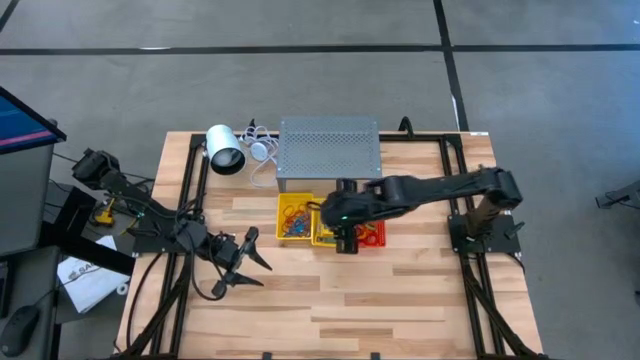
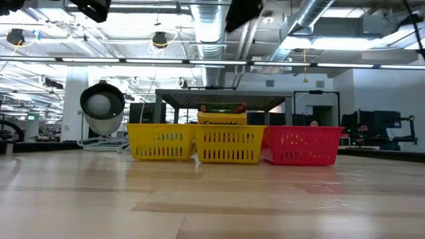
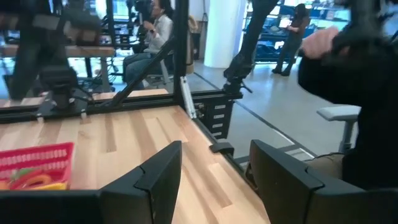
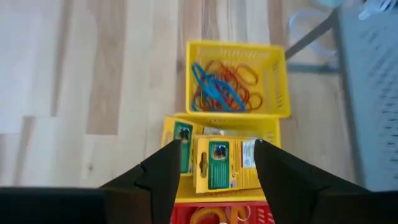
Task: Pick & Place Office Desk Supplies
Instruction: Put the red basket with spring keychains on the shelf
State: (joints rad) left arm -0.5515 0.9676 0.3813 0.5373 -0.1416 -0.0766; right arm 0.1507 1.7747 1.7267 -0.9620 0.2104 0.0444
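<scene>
Three small baskets stand in a row in front of the stand. The left yellow basket [image 1: 293,219] [image 4: 236,84] holds reddish and blue rubber bands. The middle yellow basket [image 1: 324,234] [image 2: 228,145] holds yellow-and-green crayon boxes [image 4: 217,163] [image 2: 222,118] that stick up above its rim. The red basket [image 1: 373,235] [image 2: 304,146] holds coloured rings. My right gripper [image 1: 345,240] [image 4: 214,144] hangs open well above the middle basket, fingers pointing down, touching nothing. My left gripper [image 1: 245,262] [image 3: 214,149] is open over bare table toward the left.
The grey perforated stand [image 1: 330,150] sits just behind the baskets, with the white lamp [image 1: 225,150] [image 2: 101,105] and its cable to its left. Bare wood lies on the near half of the table [image 1: 350,300]. People sit in the room beyond.
</scene>
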